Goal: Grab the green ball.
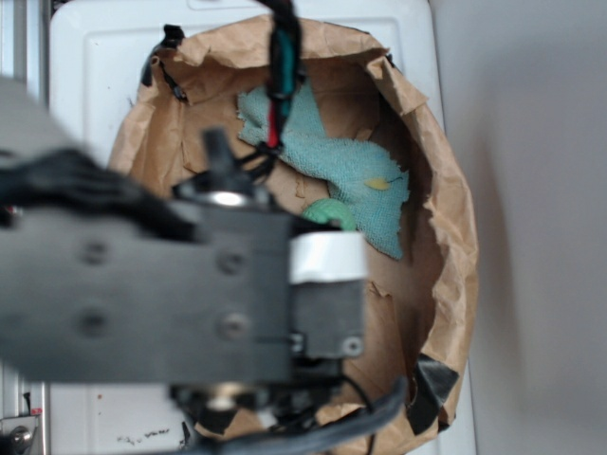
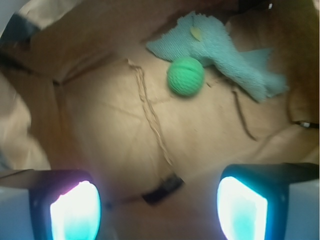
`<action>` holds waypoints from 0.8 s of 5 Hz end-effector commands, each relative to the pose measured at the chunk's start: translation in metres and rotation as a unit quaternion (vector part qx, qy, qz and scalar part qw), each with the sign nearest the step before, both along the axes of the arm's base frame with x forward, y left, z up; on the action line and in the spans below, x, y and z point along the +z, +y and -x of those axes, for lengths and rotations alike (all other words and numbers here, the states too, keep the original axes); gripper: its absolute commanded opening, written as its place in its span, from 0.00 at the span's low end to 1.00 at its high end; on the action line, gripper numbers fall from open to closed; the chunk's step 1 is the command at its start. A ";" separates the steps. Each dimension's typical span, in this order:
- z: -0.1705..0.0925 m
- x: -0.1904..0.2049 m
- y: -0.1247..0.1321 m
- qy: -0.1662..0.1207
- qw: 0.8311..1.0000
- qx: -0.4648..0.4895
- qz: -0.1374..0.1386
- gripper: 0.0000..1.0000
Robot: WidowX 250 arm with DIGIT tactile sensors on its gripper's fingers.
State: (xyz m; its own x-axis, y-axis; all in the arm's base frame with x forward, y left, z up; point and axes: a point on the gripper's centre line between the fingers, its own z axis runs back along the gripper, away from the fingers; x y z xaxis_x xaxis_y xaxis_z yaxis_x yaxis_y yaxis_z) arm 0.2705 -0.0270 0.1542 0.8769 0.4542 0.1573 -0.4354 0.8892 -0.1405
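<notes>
Paper-lined basin [image 2: 115,115]: green ball [image 2: 185,76] (round, axis-less) beside cloth [image 2: 225,55].

Soft daylight, blurred foreground, glaring pads [image 2: 75,212]
</notes>
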 end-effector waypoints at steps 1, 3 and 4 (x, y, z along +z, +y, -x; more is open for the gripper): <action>-0.031 -0.019 0.028 -0.033 0.993 0.113 -0.004 1.00; -0.047 -0.037 0.042 -0.034 0.986 0.157 -0.037 1.00; -0.054 -0.047 0.046 -0.042 0.982 0.173 -0.057 1.00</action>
